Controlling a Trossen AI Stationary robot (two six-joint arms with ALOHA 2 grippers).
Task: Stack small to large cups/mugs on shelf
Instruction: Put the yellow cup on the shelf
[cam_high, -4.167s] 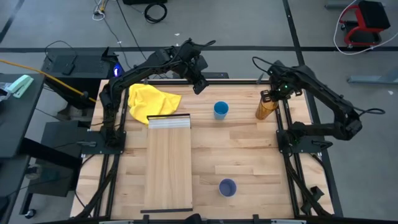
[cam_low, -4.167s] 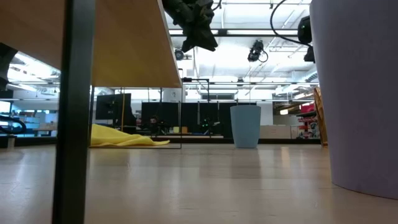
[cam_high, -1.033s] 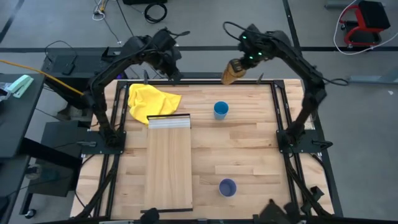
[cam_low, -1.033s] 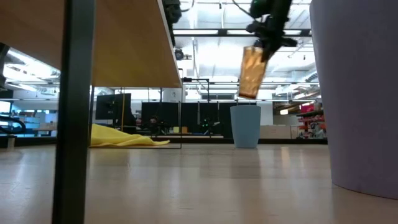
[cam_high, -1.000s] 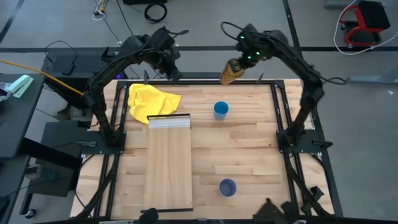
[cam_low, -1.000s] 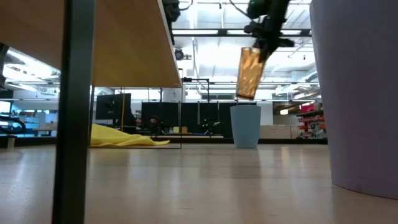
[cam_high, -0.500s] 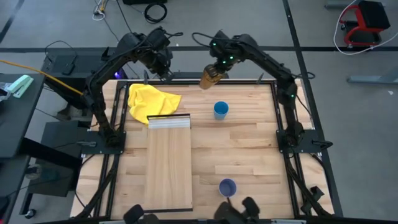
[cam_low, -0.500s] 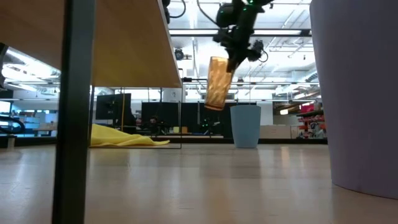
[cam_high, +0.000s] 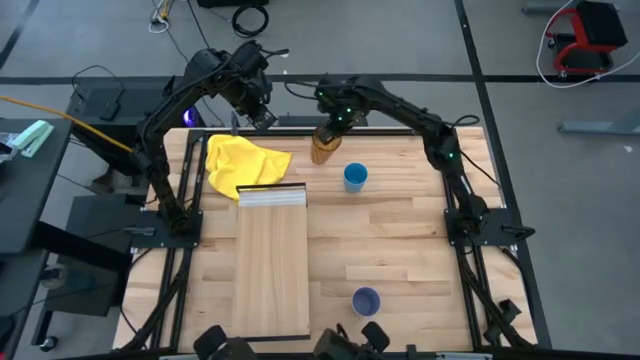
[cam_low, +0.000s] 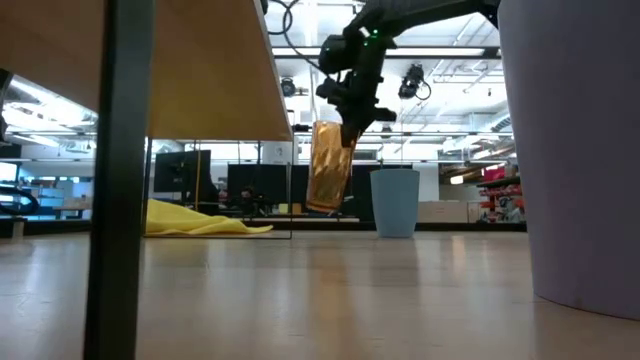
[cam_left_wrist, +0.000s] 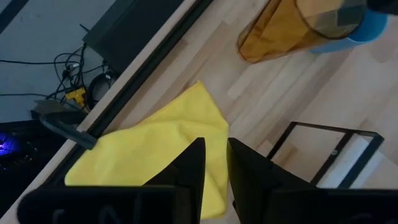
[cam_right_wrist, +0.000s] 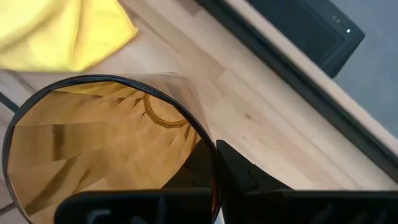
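My right gripper (cam_high: 334, 118) is shut on the amber-brown translucent cup (cam_high: 322, 146), above the table's far part, between the yellow cloth (cam_high: 243, 162) and the bright blue cup (cam_high: 355, 177). In the low view the amber cup (cam_low: 330, 165) hangs below the gripper (cam_low: 352, 112). The blue cup stands upright on its base. The lavender cup (cam_high: 366, 301) stands near the front edge. The shelf (cam_high: 272, 262) is a long pale board with a ridged white strip (cam_high: 272, 196) at its far end. My left gripper (cam_high: 258, 108) is part open and empty over the far edge, above the cloth (cam_left_wrist: 155, 155). My right gripper holds the amber cup by its rim (cam_right_wrist: 208, 146), one finger inside the cup and one finger (cam_right_wrist: 239, 174) outside the wall. The fingers come from above, pointing down. The cup hangs below them, mouth up and slightly tilted, clear of the table.
The yellow cloth lies crumpled at the far left, touching the shelf's strip end. In the low view the lavender cup (cam_low: 575, 150) fills the right side and the shelf's underside (cam_low: 200, 60) the upper left. Bare tabletop lies right of the shelf.
My right gripper has carried the amber cup from the table's far right toward the left, so that it now hangs over the table beside the blue cup. The cup stays hanging in the hold. My left gripper has drawn back a little toward the far left.
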